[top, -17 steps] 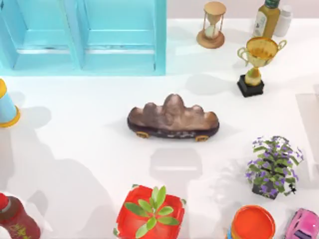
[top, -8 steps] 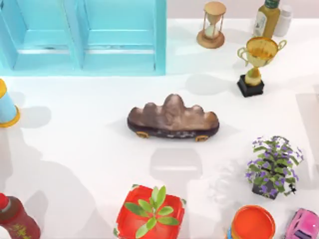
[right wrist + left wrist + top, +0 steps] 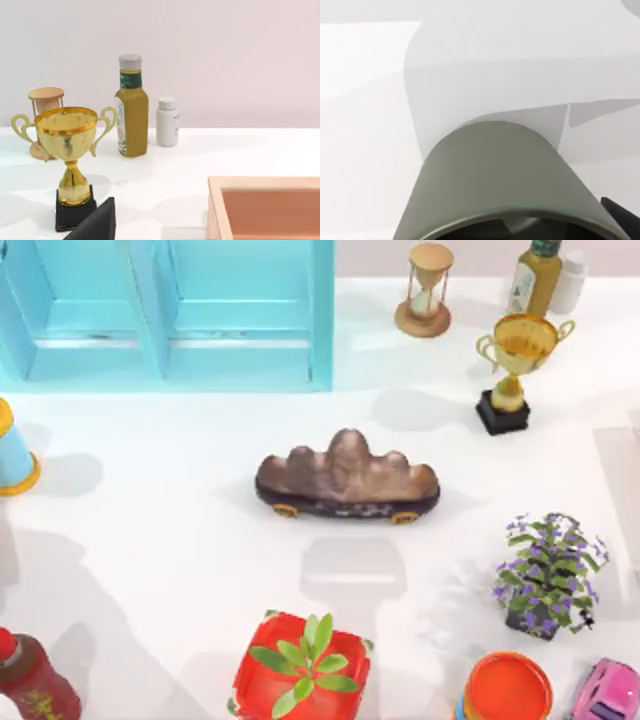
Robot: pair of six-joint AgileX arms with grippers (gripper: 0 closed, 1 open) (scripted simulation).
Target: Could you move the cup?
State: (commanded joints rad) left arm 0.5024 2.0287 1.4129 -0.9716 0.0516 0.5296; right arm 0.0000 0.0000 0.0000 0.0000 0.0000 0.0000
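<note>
Close before the left wrist camera, the cup (image 3: 505,170) sits above the white counter (image 3: 365,125); whether the left pincer grips it is unclear.

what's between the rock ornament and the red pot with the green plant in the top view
Nothing stands there: in the top view the stretch of white table between the rock ornament and the red pot is bare, apart from a grey shadow.

My tabletop (image 3: 150,500) is plain white and evenly lit. A pale pinkish wall (image 3: 225,55) stands behind it. Soft shadows lie across the surface.
</note>
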